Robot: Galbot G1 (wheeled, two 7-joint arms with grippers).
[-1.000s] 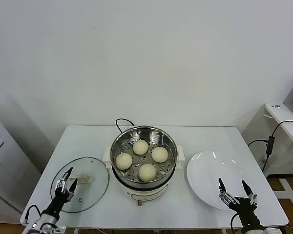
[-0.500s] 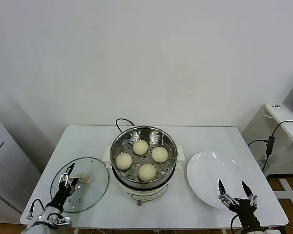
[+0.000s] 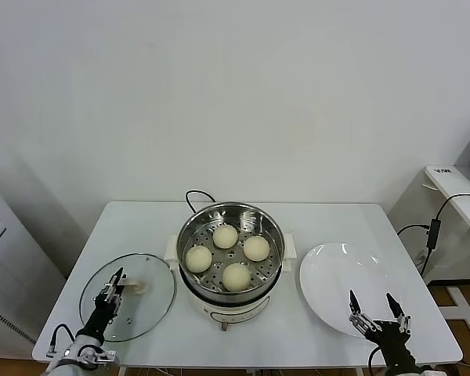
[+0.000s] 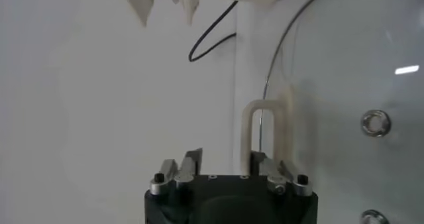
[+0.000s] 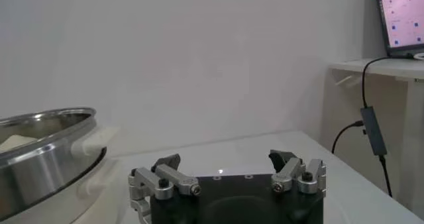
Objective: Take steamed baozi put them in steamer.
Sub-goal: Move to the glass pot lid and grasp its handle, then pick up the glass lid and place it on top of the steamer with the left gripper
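Observation:
Four cream-white baozi (image 3: 225, 236) sit on the perforated tray inside the steel steamer (image 3: 271, 235) at the table's middle. My left gripper (image 3: 116, 283) is half open and closing, low over the glass lid (image 3: 149, 301) at the front left. In the left wrist view (image 4: 225, 156) its fingers stand on either side of the bar of the lid's cream handle (image 4: 265, 129). My right gripper (image 3: 370, 298) is open and empty over the near edge of the white plate (image 3: 337, 274). In the right wrist view (image 5: 225, 159) the steamer (image 5: 46, 152) stands off to one side.
The steamer's black cord (image 3: 196, 196) loops behind it. A white side table (image 3: 458, 196) with cables stands past the table's right edge. The white table (image 3: 141, 227) is bare behind the lid and the plate.
My left gripper has moved a little toward the lid's handle. My right gripper has sunk slightly. The baozi and steamer have not moved.

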